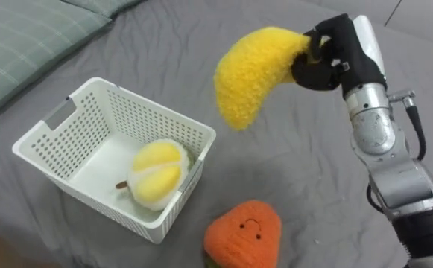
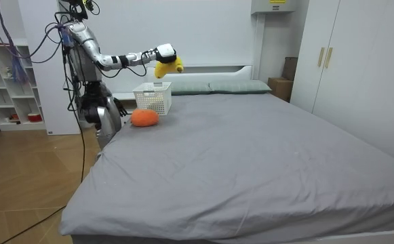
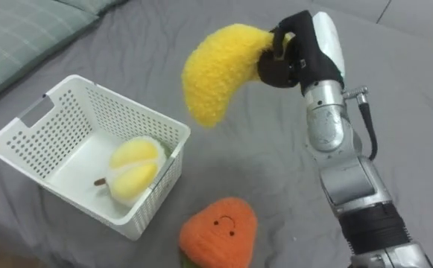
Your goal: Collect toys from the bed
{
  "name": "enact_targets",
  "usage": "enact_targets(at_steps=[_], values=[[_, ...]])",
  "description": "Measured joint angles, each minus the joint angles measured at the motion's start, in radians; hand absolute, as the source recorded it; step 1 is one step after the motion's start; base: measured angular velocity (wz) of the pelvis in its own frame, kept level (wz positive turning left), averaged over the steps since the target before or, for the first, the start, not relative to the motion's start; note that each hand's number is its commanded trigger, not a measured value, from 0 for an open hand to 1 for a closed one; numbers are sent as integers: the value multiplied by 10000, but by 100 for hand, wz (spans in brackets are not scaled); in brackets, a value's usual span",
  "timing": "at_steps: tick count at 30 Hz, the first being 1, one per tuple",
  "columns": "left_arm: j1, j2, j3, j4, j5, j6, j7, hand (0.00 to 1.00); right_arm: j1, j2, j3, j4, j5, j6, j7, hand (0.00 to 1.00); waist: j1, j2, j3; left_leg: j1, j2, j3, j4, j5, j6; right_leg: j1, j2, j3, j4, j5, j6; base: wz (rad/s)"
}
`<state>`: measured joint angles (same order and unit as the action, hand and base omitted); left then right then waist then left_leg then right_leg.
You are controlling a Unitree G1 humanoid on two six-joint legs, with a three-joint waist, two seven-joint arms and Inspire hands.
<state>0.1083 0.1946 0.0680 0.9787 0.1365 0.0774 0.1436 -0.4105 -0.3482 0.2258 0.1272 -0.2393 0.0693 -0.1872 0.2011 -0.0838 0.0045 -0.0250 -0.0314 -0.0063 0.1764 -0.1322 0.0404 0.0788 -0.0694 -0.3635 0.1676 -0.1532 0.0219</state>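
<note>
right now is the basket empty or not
Not empty: a yellow plush fruit lies in the white basket; the banana toy is in the right hand.

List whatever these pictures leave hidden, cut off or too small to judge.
- Orange plush toy: its bottom is cut off by the lower edge of both eye views.
- Right hand: its fingertips are buried in the yellow banana plush it grips.
- Round yellow plush: its underside is hidden by the white basket.
- Room view: the basket's wall hides its contents.

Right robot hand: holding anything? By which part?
Yes. The right robot hand is shut on the yellow banana plush, gripping it at one end. The rest of the toy curves down, hanging free.
</note>
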Motion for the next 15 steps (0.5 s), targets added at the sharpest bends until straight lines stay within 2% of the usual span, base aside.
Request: enact_targets(at_steps=[1, 5, 8, 10, 13, 15], values=[[6, -5, 1, 0, 78, 18, 0, 0, 0, 29, 90, -78, -51, 27, 31, 100, 30, 4, -3, 30, -1, -22, 5, -1, 1, 45, 4, -2, -4, -3, 5, 5], [3, -73, 73, 59, 761, 153, 19, 0, -70, 227, 410, -271, -243, 233, 582, 100, 545, 55, 27, 42, -17, -107, 33, -5, -2, 97, 16, 46, -11, -8, 11, 8], [154, -76, 97, 46, 1135, 506, 6, 0, -90, 536, 673, -271, -838, 611, 738, 100, 834, 108, 39, -3, -58, -278, 58, -5, -1, 131, 10, 16, -14, -17, 26, 16], [309, -118, 104, 11, 1332, 768, 2, 0, -89, 913, 924, -270, -1193, 890, 975, 100, 995, 118, 39, -1, -150, -415, 61, -4, 0, 185, -7, 20, -24, -68, 101, 18], [331, -200, 122, 8, 1418, 889, 1, 0, -91, 1102, 1157, -269, -1182, 1041, 1158, 100, 1205, 113, 38, -62, -155, -584, 108, -1, 2, 210, -16, -57, -64, -68, 102, 17], [373, -238, 116, -140, 1684, 941, 2, 0, -105, 1344, 1351, -269, -1135, 1084, 1153, 100, 1525, 82, 24, -176, -181, -652, 139, -1, 2, 209, -19, -101, -166, -68, 102, 15]])
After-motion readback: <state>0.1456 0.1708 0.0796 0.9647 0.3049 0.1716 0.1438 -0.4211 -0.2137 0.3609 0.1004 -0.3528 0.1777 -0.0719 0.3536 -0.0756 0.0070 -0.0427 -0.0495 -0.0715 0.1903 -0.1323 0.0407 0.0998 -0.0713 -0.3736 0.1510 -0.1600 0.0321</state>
